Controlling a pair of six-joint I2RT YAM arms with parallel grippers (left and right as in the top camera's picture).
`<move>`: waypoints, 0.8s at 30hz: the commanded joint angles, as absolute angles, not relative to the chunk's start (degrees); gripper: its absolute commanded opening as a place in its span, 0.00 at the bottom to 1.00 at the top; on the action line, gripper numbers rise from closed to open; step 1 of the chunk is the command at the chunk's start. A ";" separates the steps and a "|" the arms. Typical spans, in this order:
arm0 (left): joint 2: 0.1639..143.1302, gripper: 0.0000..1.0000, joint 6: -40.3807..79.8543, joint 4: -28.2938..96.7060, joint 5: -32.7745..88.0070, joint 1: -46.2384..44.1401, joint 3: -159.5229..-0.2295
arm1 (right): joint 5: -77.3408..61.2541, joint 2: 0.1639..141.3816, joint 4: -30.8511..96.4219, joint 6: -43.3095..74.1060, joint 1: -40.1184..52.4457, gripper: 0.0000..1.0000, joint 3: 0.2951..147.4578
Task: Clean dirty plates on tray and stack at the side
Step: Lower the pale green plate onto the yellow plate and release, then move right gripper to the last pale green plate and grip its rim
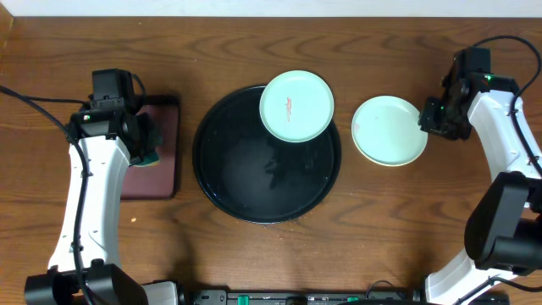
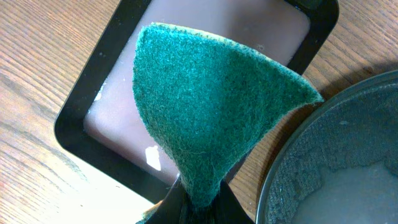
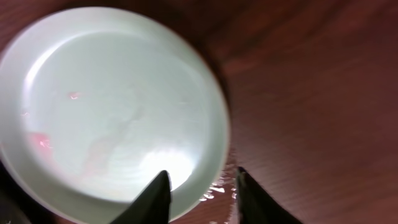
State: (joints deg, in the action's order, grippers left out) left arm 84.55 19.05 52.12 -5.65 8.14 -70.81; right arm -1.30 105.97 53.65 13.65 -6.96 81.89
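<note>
1 red-smeared mint plate (image 1: 296, 105) overlapped 1 black tray (image 1: 246, 169); 1 pale plate (image 1: 389, 130) lay beside. Left gripper (image 2: 189, 208) clamped 1 sponge (image 2: 205, 106); right gripper (image 3: 202, 180) gaped.

One plate (image 1: 296, 106) lies on the tray (image 1: 237, 186), a single plate to its right.

White-shelled left arm (image 1: 85, 195) and right arm (image 1: 512, 140), black joints, black cables (image 1: 25, 97), green light (image 1: 489, 78) on right wrist.
</note>
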 commanded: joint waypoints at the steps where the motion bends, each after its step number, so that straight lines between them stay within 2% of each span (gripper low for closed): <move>1: 84.99 0.07 17.85 52.01 -5.52 8.34 -71.48 | -5.93 106.06 53.01 12.08 -3.46 0.36 82.72; 9: 84.99 0.07 17.85 51.94 -5.52 8.34 -71.48 | -17.65 109.51 52.49 9.74 4.36 0.48 94.26; 14: 84.99 0.07 17.85 51.94 -5.52 8.34 -71.48 | -20.43 122.89 59.33 5.98 8.84 0.55 111.00; 19: 84.99 0.07 17.87 51.57 -5.52 8.34 -71.48 | -20.40 133.97 61.95 5.48 11.92 0.52 121.08; 24: 84.99 0.07 17.85 51.57 -5.52 8.34 -71.48 | -17.93 137.19 60.97 5.50 13.28 0.41 121.10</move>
State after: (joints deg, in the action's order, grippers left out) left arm 84.64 19.03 51.68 -5.41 8.14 -70.81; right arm -19.18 136.18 61.06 6.44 12.45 119.20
